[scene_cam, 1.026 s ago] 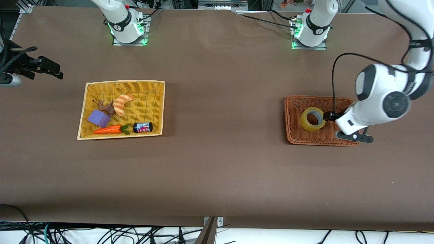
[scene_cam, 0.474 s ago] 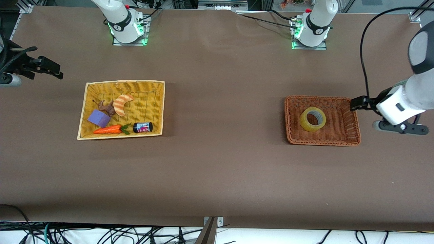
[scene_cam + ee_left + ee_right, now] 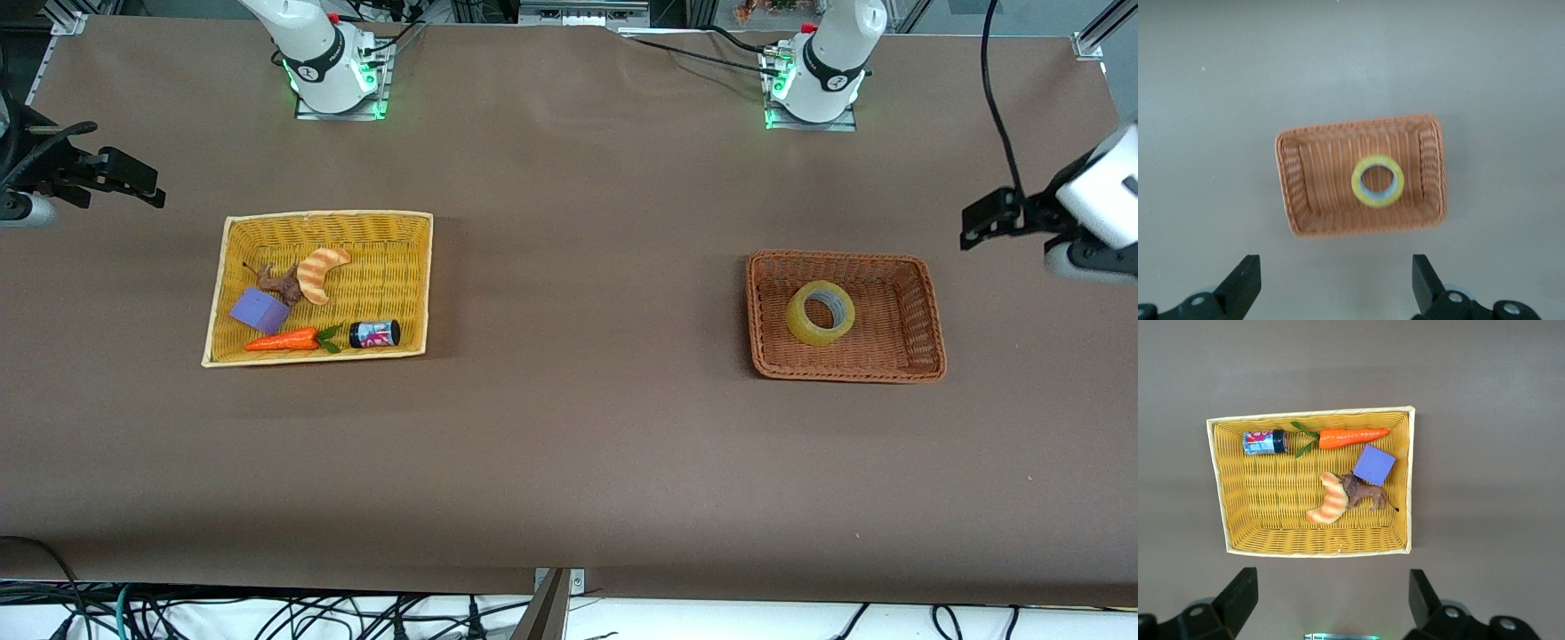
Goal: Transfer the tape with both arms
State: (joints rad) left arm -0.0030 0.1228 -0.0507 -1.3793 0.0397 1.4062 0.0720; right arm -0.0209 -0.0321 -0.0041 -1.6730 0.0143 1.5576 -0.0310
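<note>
The tape point(image 3: 805, 325), a yellowish ring with a grey core, lies in a brown wicker basket point(image 3: 898, 311) toward the left arm's end of the table. In the left wrist view the tape point(image 3: 1377, 203) lies inside the basket point(image 3: 1298, 193). My left gripper point(image 3: 982, 219) is open and empty, up in the air, high above that basket; its jaws point(image 3: 1336, 277) stand wide apart. My right gripper point(image 3: 133, 182) is open and empty, waiting at the right arm's end of the table; its jaws point(image 3: 1331, 587) stand wide apart above the yellow basket point(image 3: 1258, 507).
The yellow basket point(image 3: 413, 267) holds a croissant point(image 3: 320, 274), a toy animal point(image 3: 283, 283), a purple block point(image 3: 259, 311), a carrot point(image 3: 283, 340) and a small dark can point(image 3: 374, 333). Brown table surface lies between the two baskets.
My left gripper has drawn away from the tape in the brown basket and risen almost straight up. The tape stays in the basket. The right arm has not moved.
</note>
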